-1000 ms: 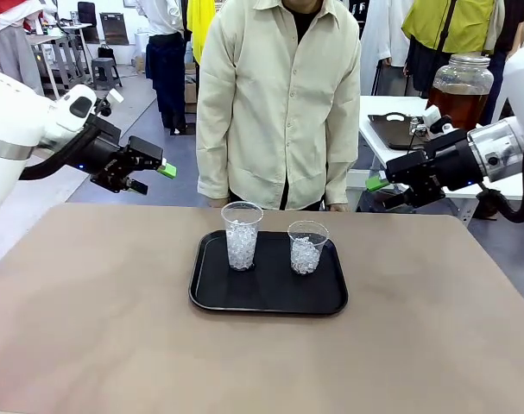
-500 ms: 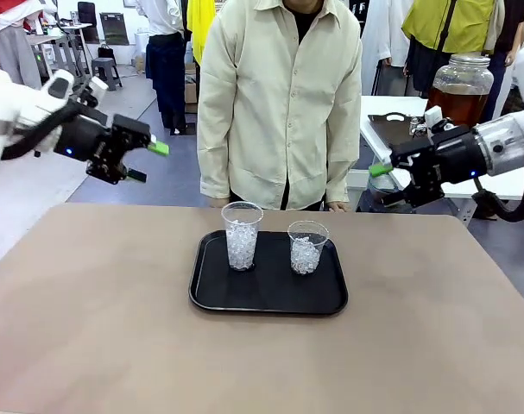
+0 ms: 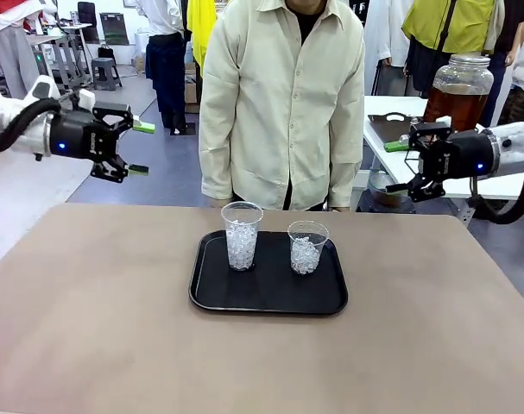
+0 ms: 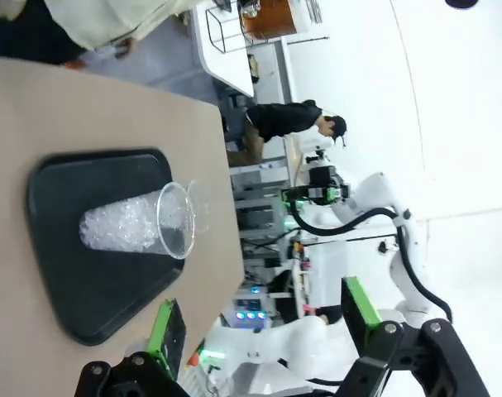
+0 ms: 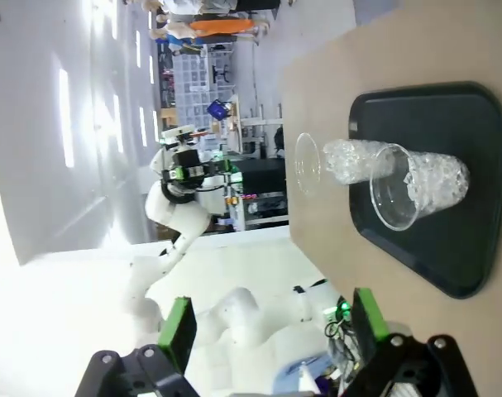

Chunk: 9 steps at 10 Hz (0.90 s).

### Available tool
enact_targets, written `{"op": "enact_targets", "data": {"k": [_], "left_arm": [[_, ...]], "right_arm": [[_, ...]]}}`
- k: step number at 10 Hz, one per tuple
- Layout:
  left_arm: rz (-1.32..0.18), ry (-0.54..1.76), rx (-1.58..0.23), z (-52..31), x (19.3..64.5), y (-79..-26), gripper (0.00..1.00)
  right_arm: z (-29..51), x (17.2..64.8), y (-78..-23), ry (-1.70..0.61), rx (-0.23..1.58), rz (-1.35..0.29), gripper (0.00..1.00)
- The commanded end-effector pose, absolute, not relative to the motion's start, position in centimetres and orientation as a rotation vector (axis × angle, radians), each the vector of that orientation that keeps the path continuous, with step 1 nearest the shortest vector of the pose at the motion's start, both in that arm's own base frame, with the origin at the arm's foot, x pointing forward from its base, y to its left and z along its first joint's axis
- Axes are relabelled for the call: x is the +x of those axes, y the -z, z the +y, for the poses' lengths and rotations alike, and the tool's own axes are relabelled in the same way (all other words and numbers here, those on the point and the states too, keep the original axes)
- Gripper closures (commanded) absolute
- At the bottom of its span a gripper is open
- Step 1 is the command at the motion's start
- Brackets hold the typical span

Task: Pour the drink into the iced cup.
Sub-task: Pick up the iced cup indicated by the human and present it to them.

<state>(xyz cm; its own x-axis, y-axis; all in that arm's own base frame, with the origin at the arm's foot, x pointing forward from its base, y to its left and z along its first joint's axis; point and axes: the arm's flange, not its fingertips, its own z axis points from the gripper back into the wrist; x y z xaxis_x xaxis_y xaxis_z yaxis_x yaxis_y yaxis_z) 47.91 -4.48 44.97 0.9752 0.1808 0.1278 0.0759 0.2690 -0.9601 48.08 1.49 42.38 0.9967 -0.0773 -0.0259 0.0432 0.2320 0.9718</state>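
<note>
Two clear cups filled with ice stand on a black tray at mid-table, a taller cup on the left and a shorter cup on the right. The amber drink fills a big glass jar with a silvery lid on a white side table at the far right. My left gripper hovers open and empty high over the table's far left corner. My right gripper hangs open and empty off the far right edge, just in front of the jar. The wrist views show the iced cups from afar.
A person in a cream shirt stands at the far edge right behind the tray, hands low by the table edge. The white side table with a dark tray stands behind the right arm. Bare tan tabletop surrounds the tray.
Both arms have lifted and drawn outward, away from the tray. Each wrist has rolled, so the fingers now stand one above the other. Both grippers stay open; the cups have not moved.
</note>
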Motion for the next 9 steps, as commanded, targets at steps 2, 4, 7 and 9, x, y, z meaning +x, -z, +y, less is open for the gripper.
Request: {"op": "enact_targets", "data": {"k": [2,4,7,9], "left_arm": [[-0.085,-0.142,-1.376,-5.1,50.5,-42.3,0.00],[-0.035,-0.137,-1.395,-5.0,51.8,-40.3,0.00],[-0.020,-0.102,-1.415,-4.2,53.1,-38.5,0.00],[-0.026,-0.039,-1.443,-3.7,53.3,-38.3,0.00]], "right_arm": [[0.9,50.5,-40.1,0.164,1.444,0.077,0.00],[0.2,51.5,-38.4,0.182,1.472,0.101,0.00],[-0.4,53.3,-37.3,0.182,1.485,0.142,0.00],[-0.3,53.7,-37.2,0.144,1.499,0.161,0.00]]}}
